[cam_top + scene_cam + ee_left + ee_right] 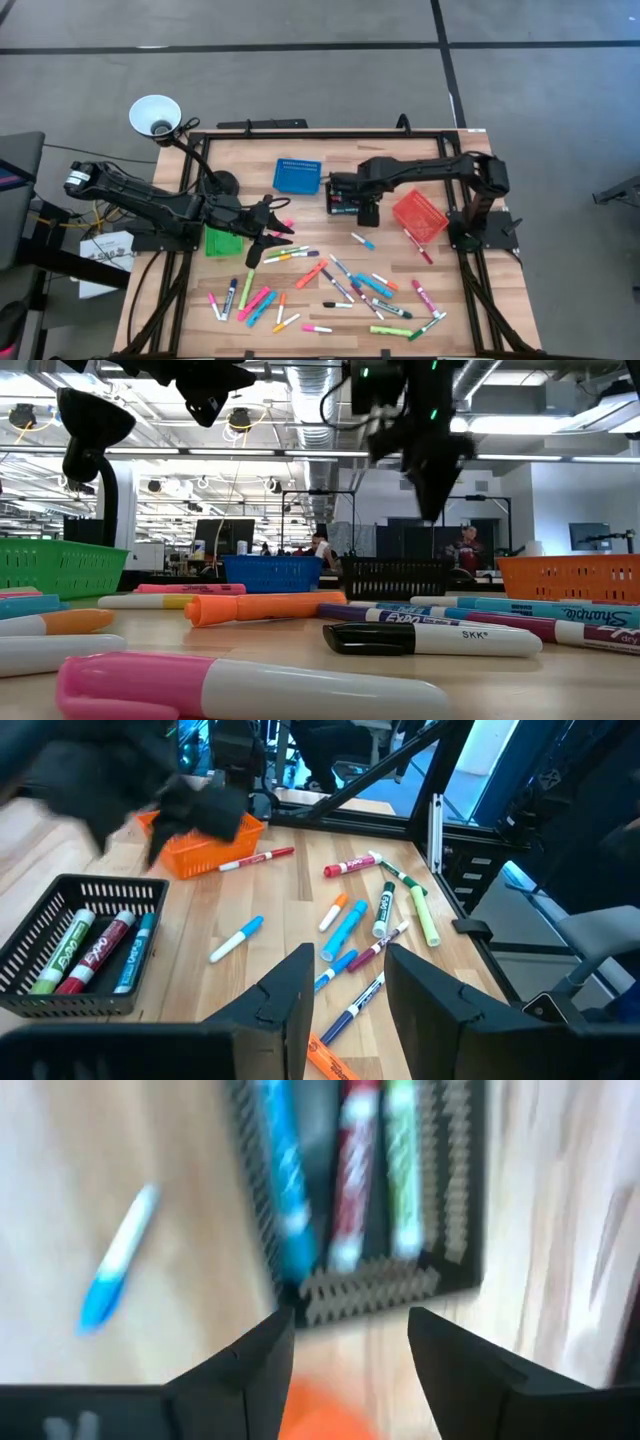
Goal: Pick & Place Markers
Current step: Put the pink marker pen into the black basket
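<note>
Many markers [340,285] with pink, green, blue, orange and red caps lie flat and scattered on the near half of the wooden table. Three more, blue, red and green, lie in the black bin [350,1190] [80,945]. My left gripper [268,240] [345,985] hovers open above the left part of the scatter, beside the green bin [223,242]. My right gripper [367,213] [350,1340] is open and points down, just on the near side of the black bin [340,195], above the table. A blue-capped marker [115,1260] lies alone close to it.
A blue bin [298,175] stands at the far middle and an orange-red bin [420,215] at the right, with a red marker [422,250] beside it. A lamp [155,115] on a black stalk stands at the far left corner. A black frame [300,133] runs round the table.
</note>
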